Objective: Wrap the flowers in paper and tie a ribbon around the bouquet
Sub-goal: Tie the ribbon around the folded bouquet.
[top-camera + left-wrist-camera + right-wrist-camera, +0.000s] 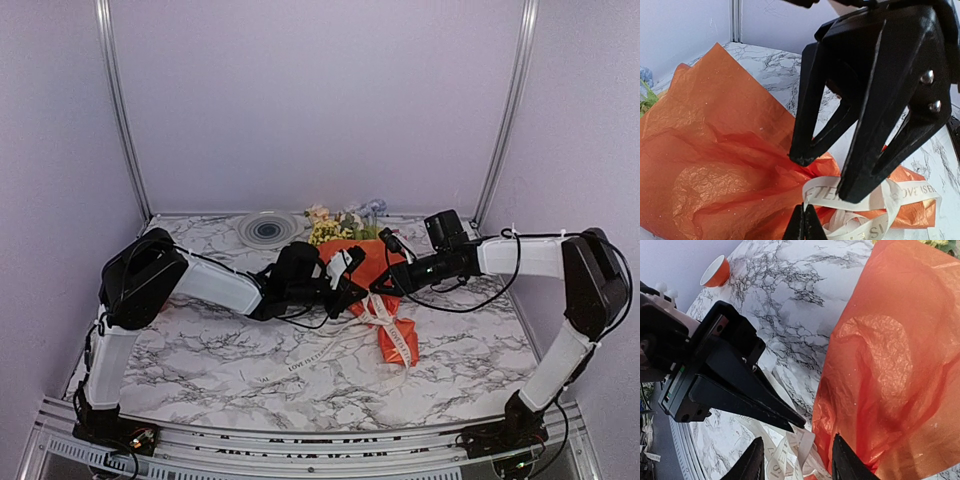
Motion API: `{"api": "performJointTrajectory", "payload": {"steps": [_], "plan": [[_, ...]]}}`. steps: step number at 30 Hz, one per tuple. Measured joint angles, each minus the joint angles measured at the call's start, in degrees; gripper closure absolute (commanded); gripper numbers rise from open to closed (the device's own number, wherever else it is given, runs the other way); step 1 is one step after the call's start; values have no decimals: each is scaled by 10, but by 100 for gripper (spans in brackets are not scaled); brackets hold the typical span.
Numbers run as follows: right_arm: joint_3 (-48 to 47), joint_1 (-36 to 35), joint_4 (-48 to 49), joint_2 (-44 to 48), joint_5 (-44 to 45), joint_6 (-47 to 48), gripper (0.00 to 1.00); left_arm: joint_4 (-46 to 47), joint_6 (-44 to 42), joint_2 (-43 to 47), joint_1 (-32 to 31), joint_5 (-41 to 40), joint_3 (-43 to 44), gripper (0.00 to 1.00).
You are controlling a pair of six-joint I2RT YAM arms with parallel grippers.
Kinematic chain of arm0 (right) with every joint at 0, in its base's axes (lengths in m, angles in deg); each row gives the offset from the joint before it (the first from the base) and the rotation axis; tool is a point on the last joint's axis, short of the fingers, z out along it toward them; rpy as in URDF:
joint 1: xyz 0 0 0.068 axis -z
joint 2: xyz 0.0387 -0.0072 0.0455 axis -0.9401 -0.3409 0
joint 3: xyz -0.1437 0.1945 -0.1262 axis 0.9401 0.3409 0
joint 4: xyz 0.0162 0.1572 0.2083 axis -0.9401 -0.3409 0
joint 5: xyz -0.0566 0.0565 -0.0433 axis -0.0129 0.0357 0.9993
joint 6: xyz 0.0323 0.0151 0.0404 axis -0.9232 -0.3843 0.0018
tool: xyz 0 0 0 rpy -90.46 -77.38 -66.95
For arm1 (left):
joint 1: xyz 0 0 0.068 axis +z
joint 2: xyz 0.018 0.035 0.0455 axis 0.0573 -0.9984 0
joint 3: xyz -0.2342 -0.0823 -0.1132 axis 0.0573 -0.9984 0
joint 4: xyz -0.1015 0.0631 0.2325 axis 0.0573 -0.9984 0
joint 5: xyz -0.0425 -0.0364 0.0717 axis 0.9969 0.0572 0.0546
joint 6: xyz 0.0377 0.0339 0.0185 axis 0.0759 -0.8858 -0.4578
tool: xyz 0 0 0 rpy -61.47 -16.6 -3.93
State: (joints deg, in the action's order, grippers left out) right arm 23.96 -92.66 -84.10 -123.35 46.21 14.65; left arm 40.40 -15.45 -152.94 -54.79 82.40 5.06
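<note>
Orange paper (715,150) is wrapped around the flowers (340,225), so the first half of the job looks done. The bouquet (365,280) lies on the marble table (200,340) just right of centre in the top view. Its blossoms poke out of the wide end toward the upper middle, and the narrow end points down and to the right.

The ribbon (392,330) is gathered at the narrow part of the cone. In the left wrist view it shows as several cream loops with dark lettering at the lower right of the frame. One loose tail trails across the marble toward the lower centre of the top view. I cannot make out a finished knot or bow, so I judge the tying to be under way and not complete.

Both arms meet over this spot. The left gripper (803,222) has its jaws pressed together at the ribbon loops; whether a strand is pinched between them cannot be told. The right gripper (826,178) stands with its jaws moderately apart, straddling only the ribbon above the paper neck, one fingertip touching a loop but clamping nothing.

What looks left is to cinch the ribbon around the neck, knot it and let go.
</note>
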Motion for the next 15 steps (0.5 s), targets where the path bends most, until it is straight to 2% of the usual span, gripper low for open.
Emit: {"api": "performJointTrajectory", "payload": {"steps": [5, 10, 14, 15], "plan": [[1, 0, 28, -29, -26, -5, 60, 4, 0, 2, 0, 5, 0, 100], [9, 0, 61, -43, -49, -21, 89, 3, 0, 2, 0, 8, -1, 100], [17, 0, 75, -44, -55, -30, 100, 4, -1, 2, 1, 8, -2, 100], [18, 0, 76, -44, -56, -31, 100, 4, -1, 2, 2, 8, -2, 100]]}}
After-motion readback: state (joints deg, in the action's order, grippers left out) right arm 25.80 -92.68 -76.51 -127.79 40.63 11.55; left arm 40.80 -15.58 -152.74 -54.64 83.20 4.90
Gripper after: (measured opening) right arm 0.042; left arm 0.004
